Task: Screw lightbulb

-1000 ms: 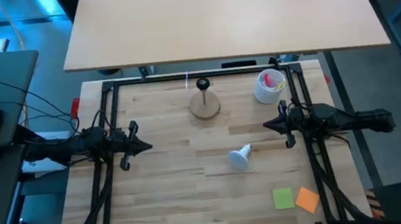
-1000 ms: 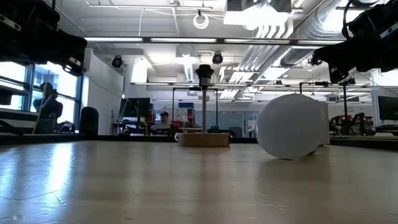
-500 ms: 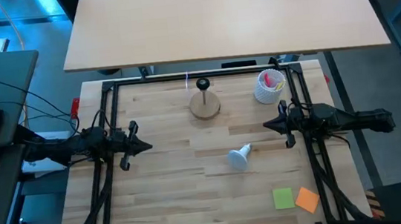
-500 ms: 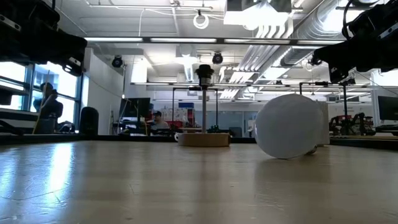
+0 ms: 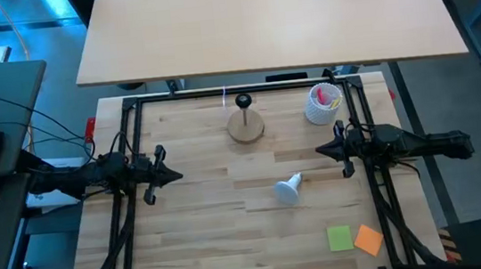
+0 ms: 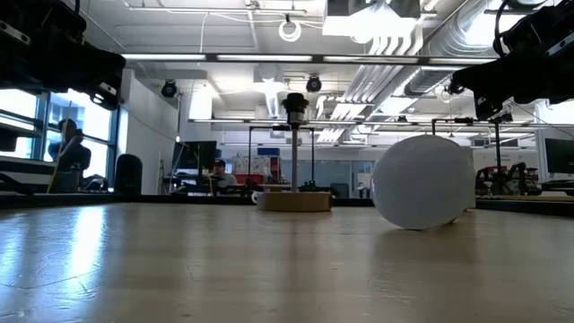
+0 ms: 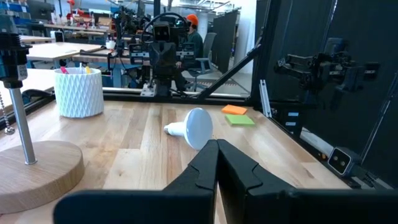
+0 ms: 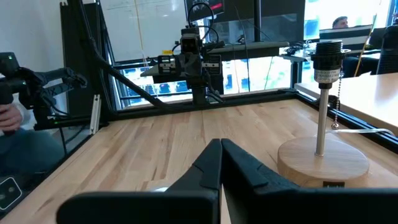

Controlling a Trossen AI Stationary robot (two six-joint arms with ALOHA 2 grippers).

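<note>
Both end effectors, left (image 5: 173, 176) and right (image 5: 323, 151), pinched empty; open right wide, take lightbulb (image 5: 287, 189) by globe, base free.

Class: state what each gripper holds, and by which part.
Nothing is held. The left gripper and right gripper are both shut and empty; the lightbulb lies on the table, untouched.
</note>
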